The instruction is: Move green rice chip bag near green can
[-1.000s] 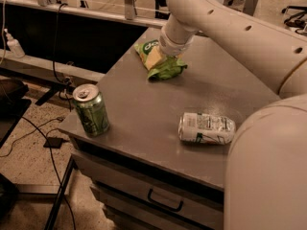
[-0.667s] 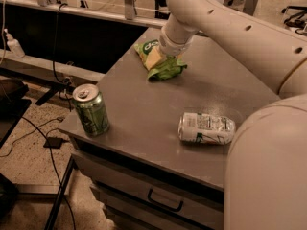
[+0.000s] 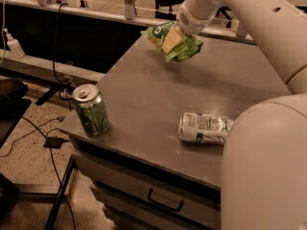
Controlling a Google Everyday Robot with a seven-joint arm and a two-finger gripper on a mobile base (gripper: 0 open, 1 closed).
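The green rice chip bag (image 3: 181,47) is crumpled and held in the air above the far part of the grey table (image 3: 158,95). My gripper (image 3: 173,39) is shut on the bag; one pale finger (image 3: 171,40) shows across its front. The green can (image 3: 90,110) stands upright at the table's near left corner, silver top with pull tab showing. The bag is well apart from the can, up and to the right of it.
A crushed silver-white can with green stripes (image 3: 204,128) lies on its side at the table's near right. My white arm fills the right side. A drawer handle (image 3: 165,202) shows under the table's front edge. Cables lie on the floor at left.
The gripper has lifted the bag off the table's far end. The view has not shifted, so the can and the table sit the same in frame.
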